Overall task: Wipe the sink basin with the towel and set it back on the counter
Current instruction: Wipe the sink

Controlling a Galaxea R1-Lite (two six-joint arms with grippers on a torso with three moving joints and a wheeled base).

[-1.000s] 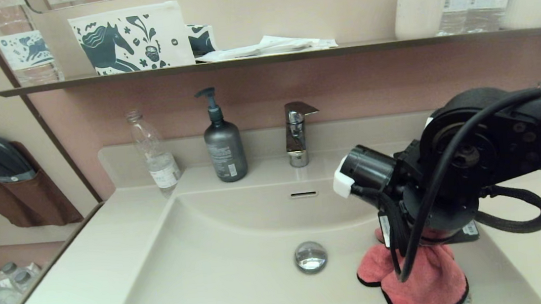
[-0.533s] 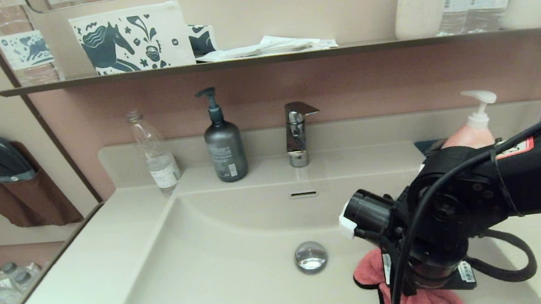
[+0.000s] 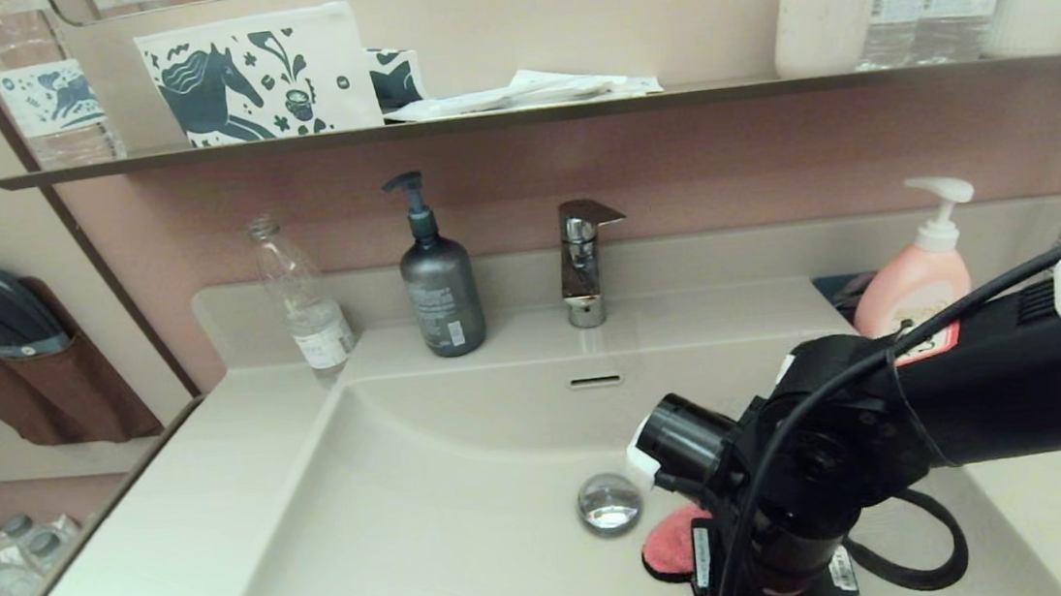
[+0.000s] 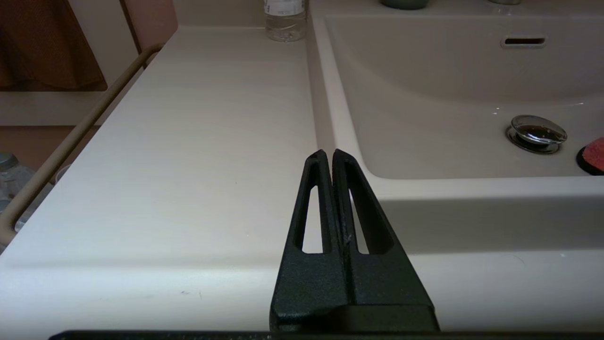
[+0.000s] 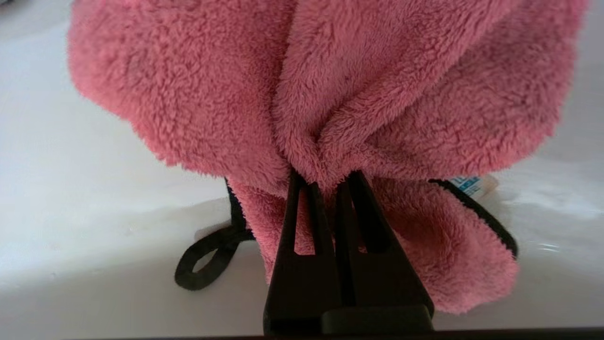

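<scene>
The coral-pink towel (image 5: 330,94) is bunched on the floor of the sink basin (image 3: 435,521), right of the chrome drain plug (image 3: 610,503). My right gripper (image 5: 325,177) is shut on a fold of it, pressing down. In the head view my right arm (image 3: 802,486) hides most of the towel (image 3: 668,544); only a pink edge shows by the plug. The towel's black loop (image 5: 203,264) lies on the basin floor. My left gripper (image 4: 329,153) is shut and empty, low over the counter (image 4: 188,141) at the front, just left of the basin's left rim.
At the back stand a clear plastic bottle (image 3: 302,300), a grey pump bottle (image 3: 441,292) and the tap (image 3: 585,259). A pink soap bottle (image 3: 918,275) stands on the right counter behind my arm. The dark wall shelf (image 3: 523,116) holds a pouch and cups.
My right arm has dropped lower and swept left, dragging the towel across the basin floor toward the drain plug. The pink soap bottle has come into view behind it.
</scene>
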